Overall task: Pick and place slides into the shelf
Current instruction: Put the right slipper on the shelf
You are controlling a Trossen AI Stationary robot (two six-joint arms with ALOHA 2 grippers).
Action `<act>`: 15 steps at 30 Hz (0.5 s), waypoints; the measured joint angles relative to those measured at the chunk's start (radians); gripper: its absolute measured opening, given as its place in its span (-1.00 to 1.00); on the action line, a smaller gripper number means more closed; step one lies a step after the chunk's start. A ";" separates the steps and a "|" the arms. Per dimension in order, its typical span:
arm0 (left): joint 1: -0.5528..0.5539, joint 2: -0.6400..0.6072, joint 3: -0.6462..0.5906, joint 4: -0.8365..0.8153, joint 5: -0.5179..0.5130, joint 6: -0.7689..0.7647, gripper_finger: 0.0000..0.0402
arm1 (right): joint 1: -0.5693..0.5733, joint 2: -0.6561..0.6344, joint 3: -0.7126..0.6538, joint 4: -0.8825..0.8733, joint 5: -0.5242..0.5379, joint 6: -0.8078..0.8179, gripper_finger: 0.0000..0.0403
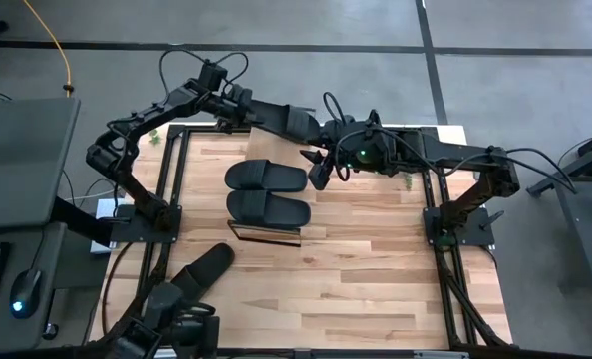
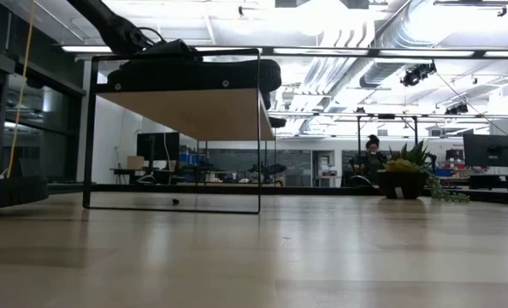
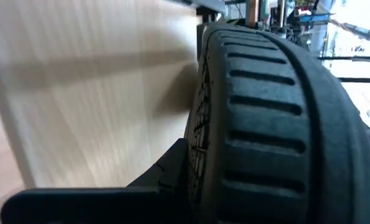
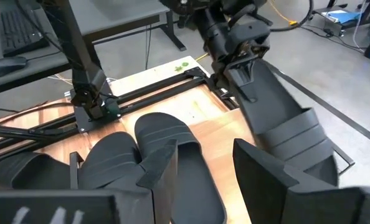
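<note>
Two black slides (image 1: pixel 266 177) (image 1: pixel 268 209) lie side by side, soles down, on the shelf (image 1: pixel 266 235). In the low view the light plank (image 2: pixel 194 113) sits on its thin black frame. A third slide (image 1: pixel 202 269) lies on the table near its near-left corner. My left gripper (image 4: pixel 244 74) reaches over the shelf's far end and is shut on a fourth slide (image 4: pixel 284 124), which shows in the high view as a dark shape (image 1: pixel 321 172). My right gripper (image 4: pixel 210 186) is open just right of the shelf, facing the slides there. My left gripper pinches the fourth slide by the end of its sole far from the strap (image 4: pixel 255 87), coming slantwise from above. The slide is lifted clear and hangs tilted below the fingers, its ribbed strap (image 3: pixel 266 124) toward the lower free end.
Black frame rails (image 1: pixel 171 179) (image 1: pixel 438 189) run along the table's left and right sides. A potted plant (image 2: pixel 405 175) stands at the far right of the table. A desk with a keyboard and mouse (image 1: pixel 22 299) is left of the table. A person (image 2: pixel 372 147) sits far back in the room.
</note>
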 joint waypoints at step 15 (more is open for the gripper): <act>-0.007 -0.003 -0.174 0.312 -0.025 -0.194 -0.72 | 0.000 0.000 0.000 0.000 0.022 -0.011 -0.27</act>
